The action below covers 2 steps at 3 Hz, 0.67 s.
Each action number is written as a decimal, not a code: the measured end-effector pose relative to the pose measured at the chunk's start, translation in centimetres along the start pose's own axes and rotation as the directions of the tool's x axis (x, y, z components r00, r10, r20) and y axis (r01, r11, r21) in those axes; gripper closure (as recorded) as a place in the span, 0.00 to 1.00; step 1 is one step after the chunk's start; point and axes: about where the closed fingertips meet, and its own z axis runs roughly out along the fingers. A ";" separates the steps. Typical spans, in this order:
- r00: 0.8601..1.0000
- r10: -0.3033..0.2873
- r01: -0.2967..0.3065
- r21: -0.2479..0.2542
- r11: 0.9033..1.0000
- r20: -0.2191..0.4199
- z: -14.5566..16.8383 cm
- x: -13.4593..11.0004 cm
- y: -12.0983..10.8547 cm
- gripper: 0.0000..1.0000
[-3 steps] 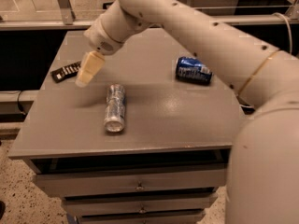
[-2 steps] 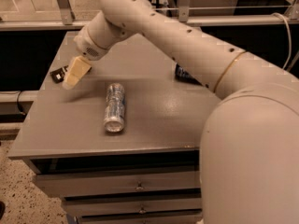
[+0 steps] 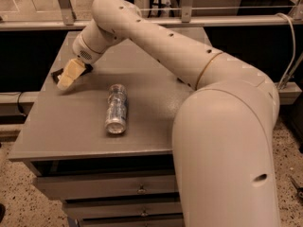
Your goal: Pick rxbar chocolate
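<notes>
**Claw set low over the bar**

The claw point(image 3: 70, 74) hung at the end of the outstretched arm point(image 3: 156, 37), tilted down and close to the table point(image 3: 61, 126). The bar point(image 3: 56, 73) lay flat directly beneath and behind it. Only dark slivers of the wrapper showed past the claw on either side, so most of the bar was covered. Whether the claw was open or closed could not be told, nor whether it had hold of anything. It may have been touching the bar or just above it.

The low, angled pose fitted the target. A thin flat bar offers little height to grip, so the claw probably had to come almost to the tabletop to catch its edges. The step in hand looked like the final approach or the grasp itself, and no lift was evident.

A silver can point(image 3: 116, 109) lay on its side well apart from the claw, toward the table's near edge and out of its way.
</notes>
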 end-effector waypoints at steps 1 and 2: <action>0.999 0.051 -0.051 0.008 0.999 -0.015 0.6 0.9 -0.9 0.18; 0.995 0.097 -0.097 0.010 0.995 -0.015 0.7 1.6 -1.4 0.49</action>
